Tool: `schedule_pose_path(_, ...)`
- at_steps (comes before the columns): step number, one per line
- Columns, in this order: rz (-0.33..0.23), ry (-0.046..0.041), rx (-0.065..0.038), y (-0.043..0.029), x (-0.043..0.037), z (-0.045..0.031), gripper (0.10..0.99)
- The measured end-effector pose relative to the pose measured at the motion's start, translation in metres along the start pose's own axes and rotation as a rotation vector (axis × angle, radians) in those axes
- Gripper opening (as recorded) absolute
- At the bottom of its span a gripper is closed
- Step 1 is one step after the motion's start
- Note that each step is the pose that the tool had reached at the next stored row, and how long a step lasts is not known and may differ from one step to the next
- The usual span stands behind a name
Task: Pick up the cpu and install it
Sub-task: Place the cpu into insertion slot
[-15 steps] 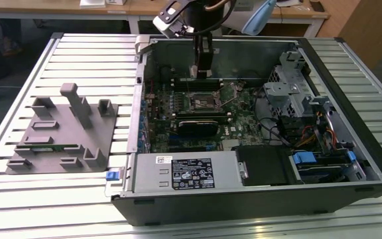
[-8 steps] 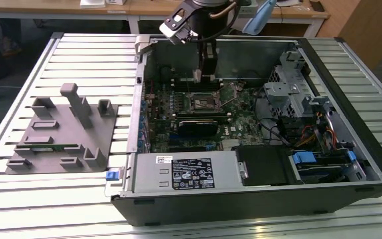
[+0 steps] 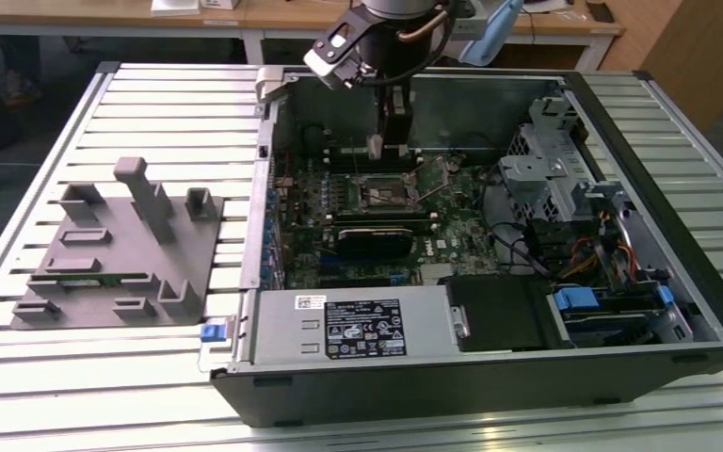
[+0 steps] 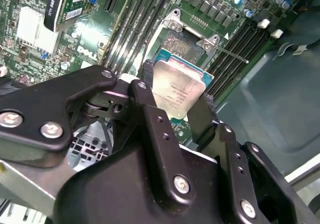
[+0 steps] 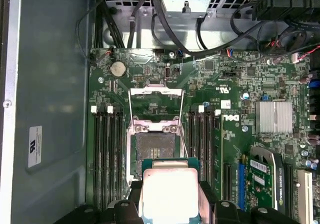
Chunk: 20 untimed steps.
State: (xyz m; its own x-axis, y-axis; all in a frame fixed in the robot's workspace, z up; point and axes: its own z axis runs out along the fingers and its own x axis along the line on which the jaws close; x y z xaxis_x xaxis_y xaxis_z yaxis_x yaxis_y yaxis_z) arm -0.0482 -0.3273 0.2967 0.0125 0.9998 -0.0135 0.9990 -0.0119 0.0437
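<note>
While the gripper point(image 4: 176, 98) hangs inside the open computer case point(image 3: 682, 141), its two black fingers point(image 4: 150, 109) are clamped on opposite edges of the cpu point(image 4: 178, 86), whose pale silver top faces the camera in both wrist views. The chip is carried clear of the motherboard point(image 5: 230, 84), near the socket point(image 5: 155, 146) but not seated in it. The socket lies open, with its metal load frame point(image 5: 156, 101) swung up, and rows of memory slots point(image 5: 107, 144) flank it on both sides. In the exterior view the gripper sits over the far part of the board, just beyond the socket, and a dark graphics card point(image 3: 375, 240) lies on the socket's near side. At the exterior view's left, well apart from the case, a grey plastic tray point(image 3: 123, 245) rests on the slatted table point(image 3: 35, 141).
</note>
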Motion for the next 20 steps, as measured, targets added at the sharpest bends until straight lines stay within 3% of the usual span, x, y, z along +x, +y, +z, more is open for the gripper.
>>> schedule_pose_path(20,0.000,0.0002,0.000,0.0000,0.0008,0.0099,0.525)
